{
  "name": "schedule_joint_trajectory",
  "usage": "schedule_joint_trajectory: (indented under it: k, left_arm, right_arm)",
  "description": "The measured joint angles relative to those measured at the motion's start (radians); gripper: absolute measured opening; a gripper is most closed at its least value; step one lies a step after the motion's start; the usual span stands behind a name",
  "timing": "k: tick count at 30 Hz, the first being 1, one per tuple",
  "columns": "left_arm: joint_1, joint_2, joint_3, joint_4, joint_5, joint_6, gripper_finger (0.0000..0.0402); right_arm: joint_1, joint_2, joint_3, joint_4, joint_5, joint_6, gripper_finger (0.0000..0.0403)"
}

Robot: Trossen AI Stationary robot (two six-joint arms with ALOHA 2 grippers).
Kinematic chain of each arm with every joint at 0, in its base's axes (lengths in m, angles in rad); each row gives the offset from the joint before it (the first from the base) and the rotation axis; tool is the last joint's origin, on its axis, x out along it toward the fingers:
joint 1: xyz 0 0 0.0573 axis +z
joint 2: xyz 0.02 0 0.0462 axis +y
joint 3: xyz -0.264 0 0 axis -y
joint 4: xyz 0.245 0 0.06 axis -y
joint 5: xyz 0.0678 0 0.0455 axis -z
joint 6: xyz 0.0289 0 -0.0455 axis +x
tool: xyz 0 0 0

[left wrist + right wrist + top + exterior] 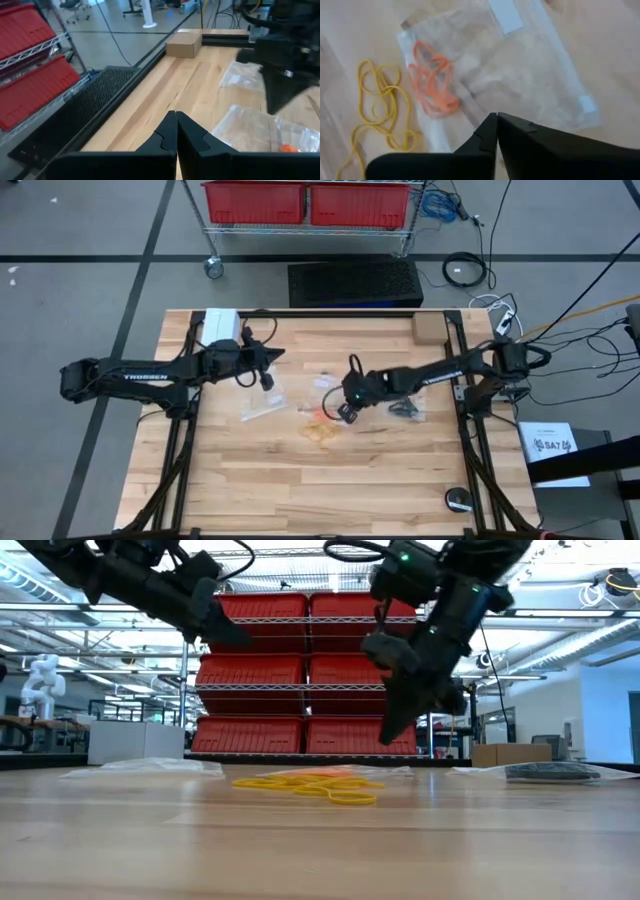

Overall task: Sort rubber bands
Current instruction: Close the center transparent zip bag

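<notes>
The main risk was that the right gripper (496, 116), jaws shut and empty, would come down on the clear plastic bag (530, 75) and snag the film rather than a band, since the orange rubber bands (432, 80) lay on or inside it. Those bands sat just beside the closed tips, the yellow rubber bands (377, 107) on the table (300, 480) beyond the bag's edge. The left gripper (176, 131), also shut and empty, hovered well apart from the bag.
</notes>
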Motion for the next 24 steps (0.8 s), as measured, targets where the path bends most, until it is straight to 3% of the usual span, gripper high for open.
schedule_joint_trajectory:
  k: [6, 11, 20, 24]
  left_arm:
    - [0.024, 0.000, 0.000, 0.000, 0.002, -0.031, 0.0000]
    - [0.030, 0.000, 0.000, -0.004, 0.005, -0.031, 0.0000]
    - [0.030, 0.000, 0.000, -0.043, 0.006, 0.043, 0.0000]
    - [0.022, 0.000, 0.000, -0.101, 0.006, 0.098, 0.0000]
  right_arm:
    - [0.043, 0.029, -0.092, 0.101, 0.084, 0.094, 0.0001]
    - [0.024, 0.075, -0.101, 0.103, 0.089, 0.061, 0.0001]
    - [-0.062, 0.022, -0.104, -0.106, 0.141, -0.030, 0.0000]
    - [-0.082, -0.030, -0.106, -0.095, 0.169, -0.119, 0.0000]
